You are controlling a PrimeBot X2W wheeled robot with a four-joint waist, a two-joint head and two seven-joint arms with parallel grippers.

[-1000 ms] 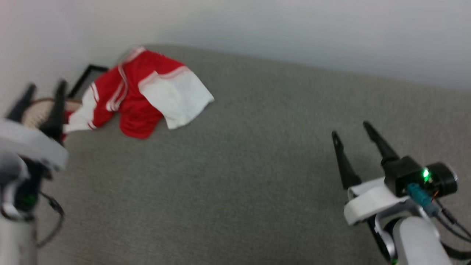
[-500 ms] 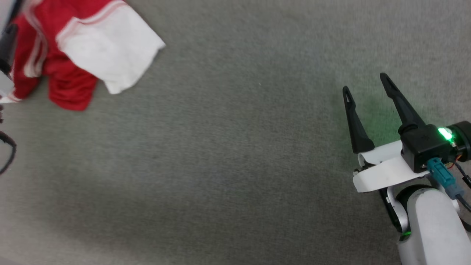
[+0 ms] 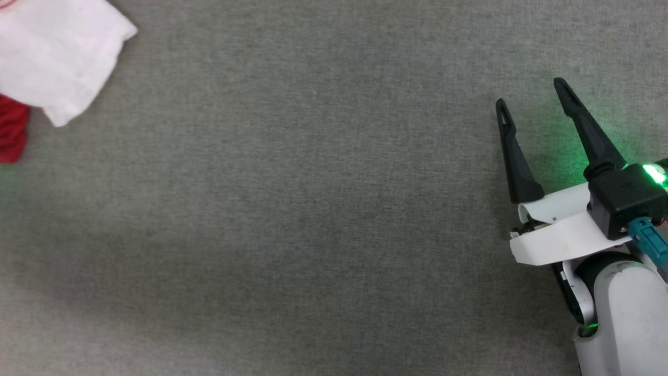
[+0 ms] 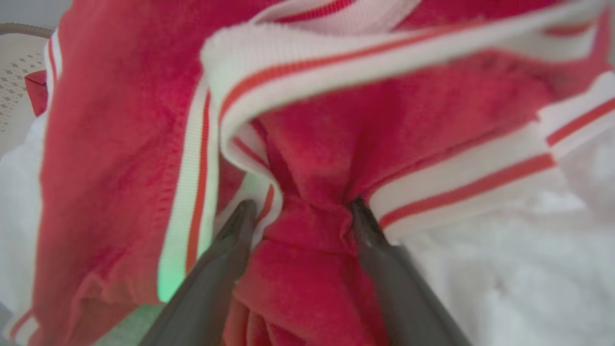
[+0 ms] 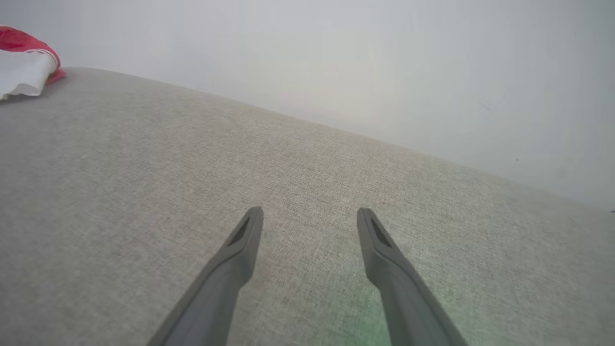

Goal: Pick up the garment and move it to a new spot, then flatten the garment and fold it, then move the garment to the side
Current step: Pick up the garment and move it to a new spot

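The garment [image 3: 52, 52] lies at 10 o'clock in the head view on the grey fabric surface [image 3: 313, 209], with a white sleeve and a strip of red showing. In the left wrist view, the left gripper [image 4: 301, 209] is spread, and its 2 fingers straddle a bunched fold of red cloth below the striped trim. A cream perforated basket [image 4: 14, 72] sits at 10 o'clock there. At 3 o'clock in the head view, well apart from the garment, the right gripper [image 3: 530, 91] hovers spread over bare surface, holding nothing.
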